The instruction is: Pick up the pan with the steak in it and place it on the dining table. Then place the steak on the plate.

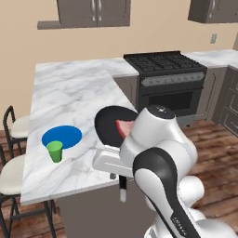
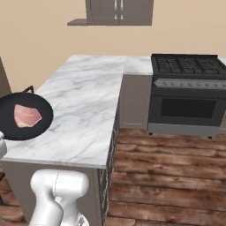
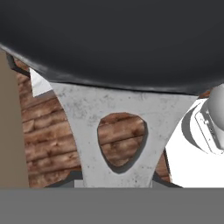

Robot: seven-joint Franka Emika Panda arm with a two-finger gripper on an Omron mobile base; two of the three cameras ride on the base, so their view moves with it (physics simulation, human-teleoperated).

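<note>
The black pan [image 1: 108, 122] is held in the air over the right part of the marble dining table [image 1: 69, 97], partly hidden by my arm. The pink steak [image 1: 124, 126] lies inside it. From the right base view, the pan [image 2: 24, 115] with the steak [image 2: 26, 115] shows over the table's [image 2: 88, 101] near left part. My gripper [image 1: 117, 174] is shut on the pan's handle [image 1: 122, 188], which points down off the table edge. In the hand view the pan's dark inner side and grey handle bracket [image 3: 87, 118] sit just ahead of the gripper [image 3: 118, 183]. The blue plate [image 1: 62, 136] lies left of the pan.
A green cup [image 1: 55, 151] stands at the plate's near edge. Cream-seated stools [image 1: 14, 130] line the table's left side. The black stove [image 1: 165, 79] stands behind and to the right, across the wooden floor [image 2: 167, 167].
</note>
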